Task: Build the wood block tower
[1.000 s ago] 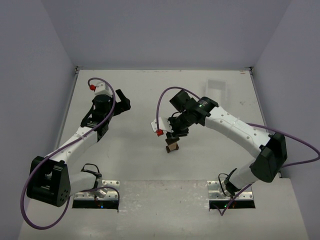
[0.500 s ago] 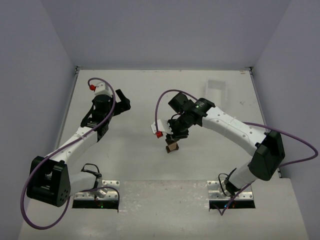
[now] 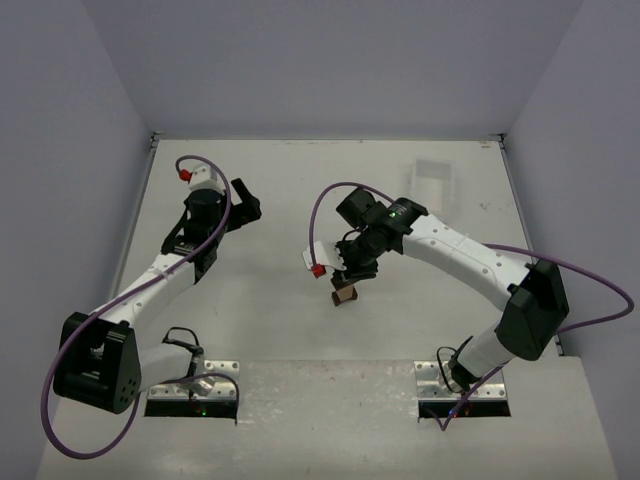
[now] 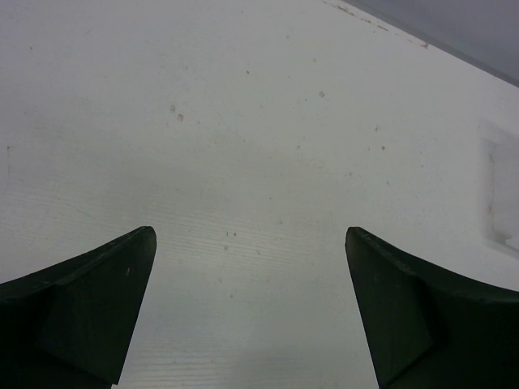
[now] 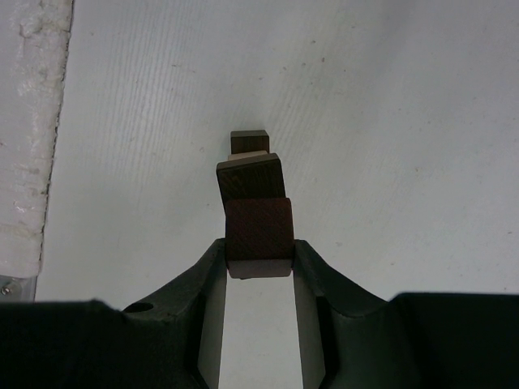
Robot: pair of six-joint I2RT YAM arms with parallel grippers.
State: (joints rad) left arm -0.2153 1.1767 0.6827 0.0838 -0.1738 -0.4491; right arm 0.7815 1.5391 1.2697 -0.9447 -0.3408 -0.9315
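Tower (image 3: 344, 292) stands upright; my right gripper (image 5: 259, 250) clamps the top block (image 5: 258, 227); wrist view alone shows lower blocks (image 5: 250, 175) twisted; left gripper (image 4: 247, 233) gapes.

right hand (image 5: 259, 254) pinching dark block (image 5: 258, 228), block stack (image 5: 250, 177) just beyond

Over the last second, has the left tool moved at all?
No. The left tool sits in the same spot relative to the table's back-left corner, with its jaws wide open.
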